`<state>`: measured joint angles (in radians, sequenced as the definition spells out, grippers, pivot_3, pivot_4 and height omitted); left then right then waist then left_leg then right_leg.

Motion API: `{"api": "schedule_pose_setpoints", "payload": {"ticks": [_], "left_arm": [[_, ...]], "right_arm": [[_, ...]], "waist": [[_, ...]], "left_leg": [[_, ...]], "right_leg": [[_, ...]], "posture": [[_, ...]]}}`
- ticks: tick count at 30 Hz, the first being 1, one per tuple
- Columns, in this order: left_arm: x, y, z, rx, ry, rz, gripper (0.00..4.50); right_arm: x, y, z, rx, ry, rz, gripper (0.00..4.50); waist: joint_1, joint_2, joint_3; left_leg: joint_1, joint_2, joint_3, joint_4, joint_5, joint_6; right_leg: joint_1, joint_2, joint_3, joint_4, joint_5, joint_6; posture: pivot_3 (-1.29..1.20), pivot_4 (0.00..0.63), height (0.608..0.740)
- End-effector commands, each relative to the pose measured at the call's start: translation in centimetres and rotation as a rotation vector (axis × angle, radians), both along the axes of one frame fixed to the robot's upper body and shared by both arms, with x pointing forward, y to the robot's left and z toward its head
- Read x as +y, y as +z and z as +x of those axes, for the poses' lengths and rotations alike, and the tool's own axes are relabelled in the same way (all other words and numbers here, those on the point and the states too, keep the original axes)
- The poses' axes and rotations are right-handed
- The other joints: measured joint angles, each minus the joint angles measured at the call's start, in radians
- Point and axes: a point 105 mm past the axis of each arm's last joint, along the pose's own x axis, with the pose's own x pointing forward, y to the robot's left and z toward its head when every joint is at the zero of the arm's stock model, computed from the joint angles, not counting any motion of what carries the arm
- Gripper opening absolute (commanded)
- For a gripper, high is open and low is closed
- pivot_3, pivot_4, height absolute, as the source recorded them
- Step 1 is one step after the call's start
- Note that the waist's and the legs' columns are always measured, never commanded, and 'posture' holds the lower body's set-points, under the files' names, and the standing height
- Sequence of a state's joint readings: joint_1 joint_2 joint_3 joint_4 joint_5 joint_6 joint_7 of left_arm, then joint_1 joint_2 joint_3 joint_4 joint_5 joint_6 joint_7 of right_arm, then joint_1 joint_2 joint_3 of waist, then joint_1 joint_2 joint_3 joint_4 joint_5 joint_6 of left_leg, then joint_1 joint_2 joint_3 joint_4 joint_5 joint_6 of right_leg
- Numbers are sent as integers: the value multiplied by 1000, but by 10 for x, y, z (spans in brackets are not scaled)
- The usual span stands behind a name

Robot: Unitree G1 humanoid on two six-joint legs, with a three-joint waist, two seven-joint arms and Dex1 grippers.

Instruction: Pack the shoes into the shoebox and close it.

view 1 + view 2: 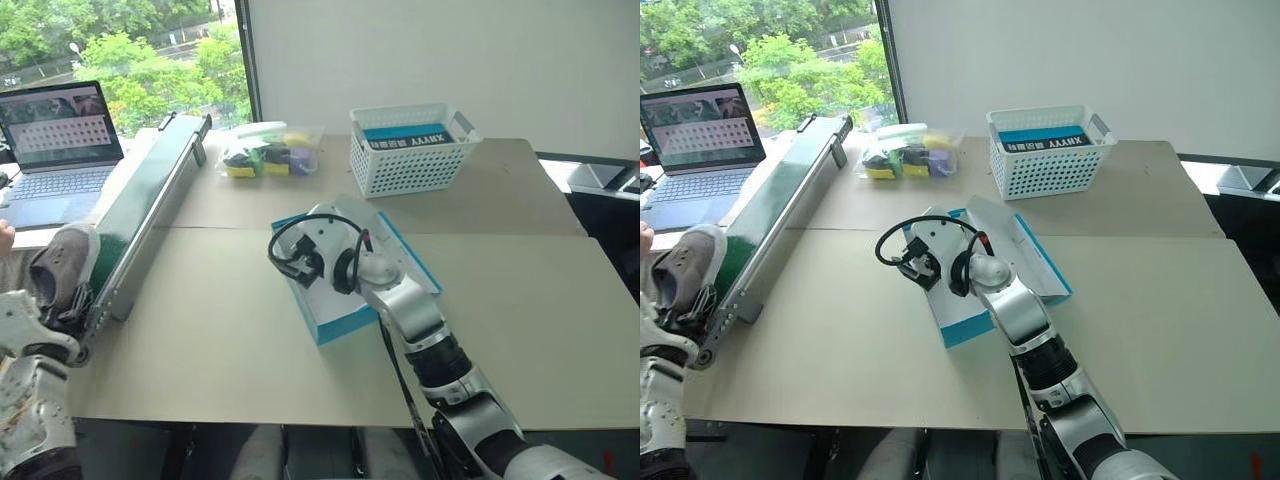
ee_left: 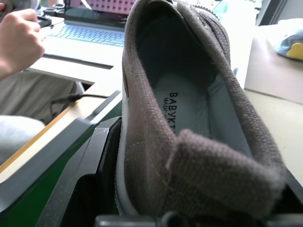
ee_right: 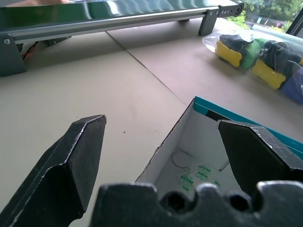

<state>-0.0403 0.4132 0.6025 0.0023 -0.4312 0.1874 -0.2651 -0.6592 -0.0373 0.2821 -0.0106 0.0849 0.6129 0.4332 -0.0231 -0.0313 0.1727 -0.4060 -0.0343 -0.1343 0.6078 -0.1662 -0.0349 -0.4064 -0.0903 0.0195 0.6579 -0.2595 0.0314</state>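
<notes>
left pincer (image 2: 189, 208) clamps shoe (image 2: 189, 118); right pincer (image 3: 161, 151) open over shoebox (image 3: 208, 156).

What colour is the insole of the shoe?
Pale grey with black printed lettering on the insole of the grey-taupe shoe, best in the left wrist view.

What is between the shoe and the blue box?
Between the shoe and the shoebox stands the long green conveyor, then bare tabletop, seen in the eye views.
</notes>
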Motion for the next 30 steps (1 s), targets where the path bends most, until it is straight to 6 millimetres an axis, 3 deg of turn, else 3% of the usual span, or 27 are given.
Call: {"api": "schedule_pose_setpoints", "payload": {"ticks": [1, 6, 12, 16, 23, 26, 30], "left_arm": [[-76, 42, 20, -135, -199, 70, 2606], [-174, 44, 26, -147, -504, -3, 2606], [-246, 45, 14, -150, -721, -56, 2606], [-259, 44, 11, -141, -767, -46, 2606], [-254, 44, 12, -131, -763, -36, 2606], [-251, 45, 14, -130, -755, -37, 2597], [-251, 45, 15, -131, -748, -39, 2597]], "right_arm": [[2, 38, 5, 194, 8, 321, 4500], [18, 47, -12, 526, 201, 533, 4500], [20, 50, -10, 660, 215, 615, 4500], [20, 56, -5, 677, 206, 668, 4500], [14, 66, 3, 669, 181, 753, 4500], [12, 68, 2, 663, 178, 767, 3807], [11, 68, 3, 657, 169, 769, 2499]], "waist": [[1, 0, 0], [0, 0, 0], [-23, 2, 1], [-28, 3, 1], [-22, 3, 2], [-22, 3, 2], [-23, 3, 2]], "left_leg": [[0, 0, 0, 0, 0, 0], [1, 0, 0, 0, 0, 0], [0, 0, 1, 0, 0, 0], [1, 1, 2, 0, 0, 1], [0, 0, 2, 1, 0, 1], [0, 0, 2, 1, 0, 1], [0, 0, 2, 1, 0, 1]], "right_leg": [[0, 0, 0, 0, 0, 0], [1, 0, 1, 1, 0, 0], [0, 1, 1, 3, 0, 0], [0, 3, 2, 4, 0, 0], [0, 2, 2, 3, -1, 1], [0, 2, 2, 3, -1, 1], [0, 2, 2, 3, 0, 1]], "posture": [[0, 150, 729], [0, 150, 729], [0, 150, 729], [0, 150, 729], [0, 150, 729], [0, 150, 729], [0, 150, 729]]}}
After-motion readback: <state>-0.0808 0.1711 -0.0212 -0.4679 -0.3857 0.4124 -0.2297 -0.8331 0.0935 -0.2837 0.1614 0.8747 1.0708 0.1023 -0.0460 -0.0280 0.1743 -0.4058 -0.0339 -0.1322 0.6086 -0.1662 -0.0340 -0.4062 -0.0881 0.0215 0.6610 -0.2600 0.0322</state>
